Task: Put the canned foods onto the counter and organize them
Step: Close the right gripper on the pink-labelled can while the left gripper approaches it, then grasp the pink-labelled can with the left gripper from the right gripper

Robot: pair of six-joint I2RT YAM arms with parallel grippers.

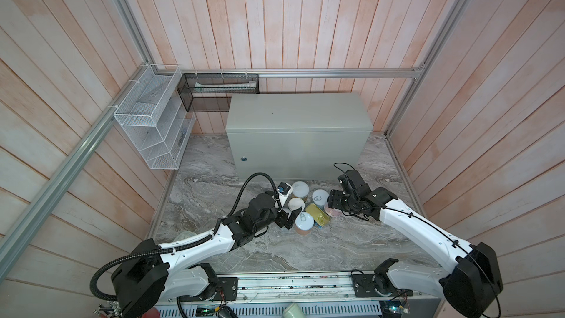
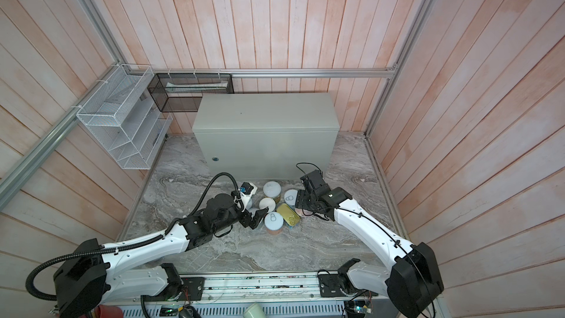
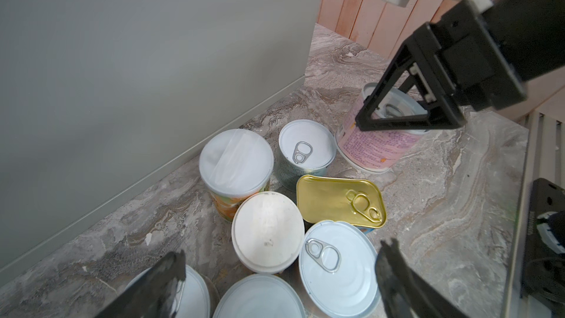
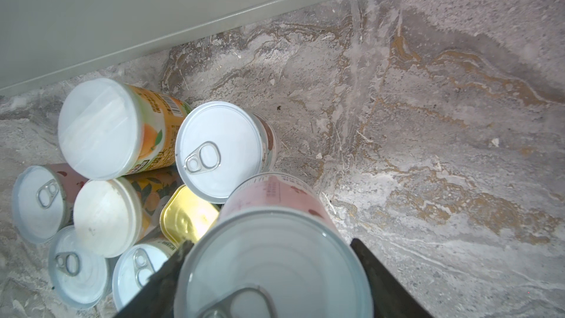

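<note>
The right end effector [image 4: 270, 249] has its jaws partly closed around a pink-labelled can [image 3: 379, 148], one finger on each side of its wall just below the silver pull-tab lid. The can leans in this grip, and whether its lower rim touches the marble bench [image 1: 305, 252] cannot be told. The left end effector [image 1: 290, 218] stands spread wide and holds nothing. It hovers over the near left side of the can cluster, with one finger [image 3: 165, 273] above a silver-lidded can [image 3: 195, 293] and the other finger beside a pale blue-lidded can [image 3: 336, 264]. A third silver-lidded can [image 3: 260, 298] sits between those two. On the wall, a white mesh rack [image 1: 149, 117] shows contents too faint to name, and a black mesh basket [image 1: 218, 87] holds a pale long item. The other cans stand packed together on the marble, in front of the grey-green cabinet [image 1: 296, 111]. A tall white-lidded orange can [image 3: 235, 160] is nearest the cabinet's front, and a second white-lidded can [image 3: 267, 234] is just before it. A green-labelled pull-tab can [image 3: 305, 148] and a flat gold tin [image 3: 333, 200] lie just beside the gripped pink can, which is at the cluster's right edge, well apart from the left end effector.
</note>
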